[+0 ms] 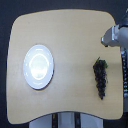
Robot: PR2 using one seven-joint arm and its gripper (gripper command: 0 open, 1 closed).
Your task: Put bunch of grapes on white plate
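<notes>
White plate sits bare on table. Bunch of grapes lies well apart toward exterior view's right of plate. Gripper hovers beyond grapes, blurred; finger state unreadable.

Table: pale wood-look top, faint grain, smooth and matt with only a soft sheen. White plate: glossy, glazed-looking, smooth, with a bright highlight across its centre and raised rim; bunch of grapes: dark purple-black berries, bumpy as a cluster, each skin slightly shiny, with a duller green bit at the top. Gripper at the exterior view's right edge: grey, hard-looking shell, metal or plastic cannot be told, finish blurred but fairly matt.
</notes>
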